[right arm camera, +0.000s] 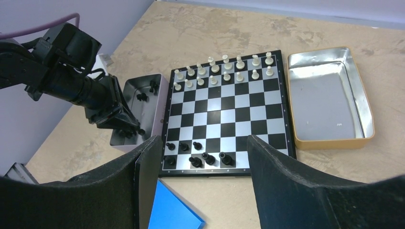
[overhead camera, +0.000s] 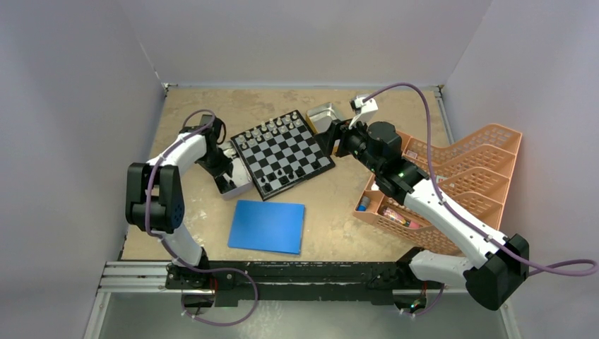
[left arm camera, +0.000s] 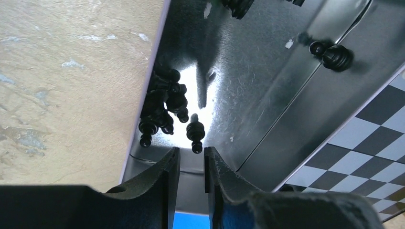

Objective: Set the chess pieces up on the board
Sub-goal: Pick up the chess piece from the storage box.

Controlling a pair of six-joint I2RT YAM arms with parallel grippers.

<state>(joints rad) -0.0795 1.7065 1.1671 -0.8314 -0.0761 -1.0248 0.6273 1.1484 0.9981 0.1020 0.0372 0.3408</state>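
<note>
Left end effector (left arm camera: 192,150) with one black piece (left arm camera: 195,132) right in front of its tips, inside the metal tray (left arm camera: 267,95)

The black piece sits just ahead of the gap; it looks to be lying on its side, its long way running straight out from the fingers, one small end pointing into the gap; the fingers are close together, a thin gap, nothing in it; this arm is far nearer than the other; a heap of other black pieces (left arm camera: 162,107) lies ahead and a bit left; the board (left arm camera: 372,143) is off to the right; the right end effector (right arm camera: 203,139) is wide and holds nothing; the piece is tiny, shiny black, with round knobs.
</note>
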